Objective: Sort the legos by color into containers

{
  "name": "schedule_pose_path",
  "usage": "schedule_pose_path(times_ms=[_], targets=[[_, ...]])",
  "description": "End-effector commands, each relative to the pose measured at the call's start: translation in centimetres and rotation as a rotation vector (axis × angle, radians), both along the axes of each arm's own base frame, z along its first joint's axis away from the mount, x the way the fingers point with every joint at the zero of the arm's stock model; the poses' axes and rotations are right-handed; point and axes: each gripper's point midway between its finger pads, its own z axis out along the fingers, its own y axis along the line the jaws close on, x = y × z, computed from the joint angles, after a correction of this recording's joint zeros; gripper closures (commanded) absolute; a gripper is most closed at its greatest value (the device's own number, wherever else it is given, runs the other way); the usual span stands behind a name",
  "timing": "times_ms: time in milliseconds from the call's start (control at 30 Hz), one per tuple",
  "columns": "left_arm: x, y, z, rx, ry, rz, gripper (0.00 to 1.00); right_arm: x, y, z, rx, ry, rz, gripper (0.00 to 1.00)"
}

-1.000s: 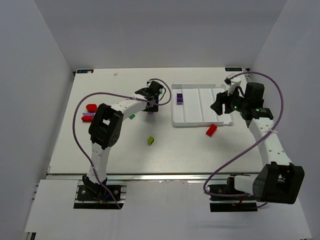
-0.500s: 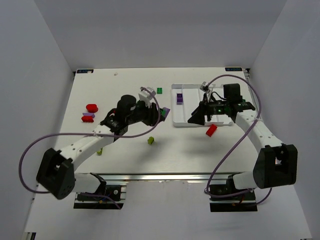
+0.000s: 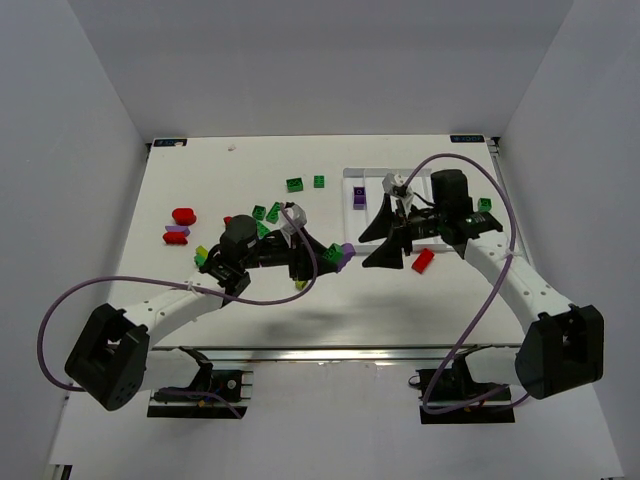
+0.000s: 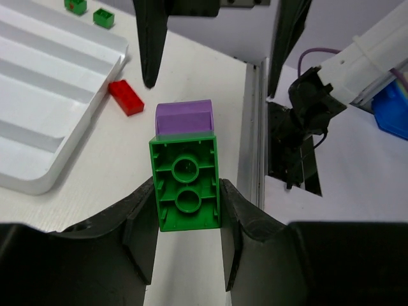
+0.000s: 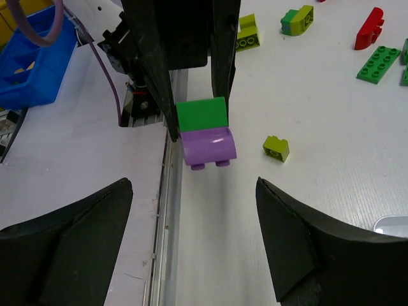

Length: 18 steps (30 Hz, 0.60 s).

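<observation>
Between left gripper (image 4: 188,201) fingers: green lego (image 4: 187,191), clamped, underside to the wrist camera, purple lego (image 4: 183,118) joined to its far end, both held above the counter (image 3: 400,300). Right gripper (image 5: 191,185): spread wide, facing that pair, touching neither. Tray (image 4: 38,185): one purple piece (image 3: 358,198) in its leftmost compartment. Red lego (image 4: 125,97): on counter, just beside tray's near edge. Loose legos (image 3: 295,184): scattered left of tray.

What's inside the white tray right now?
One purple brick lies in the leftmost compartment of the white tray. The right arm hangs over the middle of the tray, so anything under it is hidden from above.
</observation>
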Motion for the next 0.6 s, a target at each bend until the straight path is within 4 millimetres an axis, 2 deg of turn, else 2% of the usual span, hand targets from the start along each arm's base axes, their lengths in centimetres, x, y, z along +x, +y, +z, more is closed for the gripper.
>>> schedule_pose_path(times_ms=[0, 200, 567], targets=[[-1.8, -0.1, 3.5, -0.097, -0.105, -0.088, 1.00, -0.8, 0.3, 0.2, 0.036, -0.090, 0.047, 0.18], [-2.1, -0.1, 3.6, -0.108, -0.098, -0.099, 1.00, -1.2, 1.4, -0.3, 0.010, -0.111, 0.057, 0.18], [-2.3, -0.5, 2.9, -0.099, -0.073, -0.114, 1.00, -1.9, 2.8, 0.4, 0.026, -0.107, 0.081, 0.22]])
